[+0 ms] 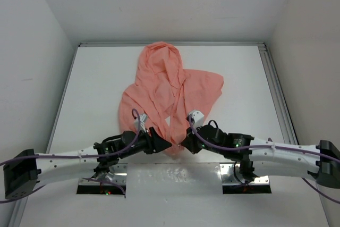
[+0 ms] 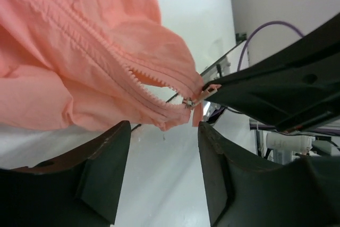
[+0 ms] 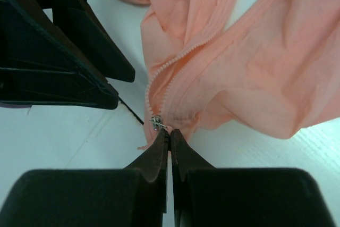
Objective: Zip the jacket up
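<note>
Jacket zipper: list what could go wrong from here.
1. The right gripper pinches only a small bit at the slider; the thin fabric may slip free under pull.
2. The left gripper is open and holds nothing, so a pull could drag the whole jacket instead of zipping it.
3. The zipper teeth curve through bunched fabric; the slider might jam or bite cloth.

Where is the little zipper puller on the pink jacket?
Find the pink jacket spread on the white table. Follow its zipper teeth down to the hem nearest the robot. The puller is the only silver bit there, right at the shut right hand's fingertips.
</note>
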`<control>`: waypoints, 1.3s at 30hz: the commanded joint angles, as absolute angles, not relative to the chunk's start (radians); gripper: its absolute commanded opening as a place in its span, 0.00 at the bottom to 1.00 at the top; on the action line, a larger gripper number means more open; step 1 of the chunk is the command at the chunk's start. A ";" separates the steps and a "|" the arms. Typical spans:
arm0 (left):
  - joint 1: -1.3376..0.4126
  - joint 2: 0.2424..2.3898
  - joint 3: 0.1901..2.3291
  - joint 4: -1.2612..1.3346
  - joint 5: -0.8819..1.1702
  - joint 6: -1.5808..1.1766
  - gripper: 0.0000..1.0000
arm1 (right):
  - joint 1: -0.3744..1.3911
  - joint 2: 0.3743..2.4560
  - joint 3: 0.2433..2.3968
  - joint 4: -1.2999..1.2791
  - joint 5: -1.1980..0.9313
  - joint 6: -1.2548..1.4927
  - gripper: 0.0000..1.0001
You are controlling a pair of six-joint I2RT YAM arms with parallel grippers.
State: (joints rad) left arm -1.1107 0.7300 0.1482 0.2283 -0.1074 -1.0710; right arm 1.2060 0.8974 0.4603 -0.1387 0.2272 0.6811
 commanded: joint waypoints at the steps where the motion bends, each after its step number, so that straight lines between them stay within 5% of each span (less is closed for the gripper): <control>1: -1.112 0.803 0.182 0.316 -0.051 -1.058 0.49 | 1.223 0.874 0.433 -0.094 0.238 0.770 0.00; 8: -1.144 0.893 0.221 0.318 -0.046 -1.025 0.48 | 1.223 0.841 0.413 -0.083 0.285 0.838 0.00; 13: -1.111 0.786 0.305 -0.088 -0.421 -0.942 0.49 | 1.223 0.787 0.384 -0.120 0.322 0.845 0.00; 17: -0.945 0.768 0.396 -0.178 -0.629 -0.917 0.43 | 1.223 0.822 0.387 -0.124 0.310 0.842 0.00; 24: -0.717 0.838 0.462 -0.347 -0.608 -0.875 0.43 | 1.226 0.923 0.426 -0.048 0.325 0.776 0.00; 27: -0.579 0.874 0.396 -0.260 -0.409 -0.850 0.31 | 1.226 0.946 0.442 -0.011 0.336 0.752 0.00; 30: -0.360 0.989 0.289 -0.102 -0.164 -0.819 0.30 | 1.226 0.962 0.449 0.029 0.336 0.736 0.00; 39: -0.351 1.463 0.606 0.224 -0.150 -0.769 0.32 | 1.223 1.087 0.498 0.100 0.360 0.710 0.00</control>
State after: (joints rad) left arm -0.3580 1.3479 0.4576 0.0376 -0.2039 -0.8089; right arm 1.2201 1.0481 0.4427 0.0196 0.3237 0.7326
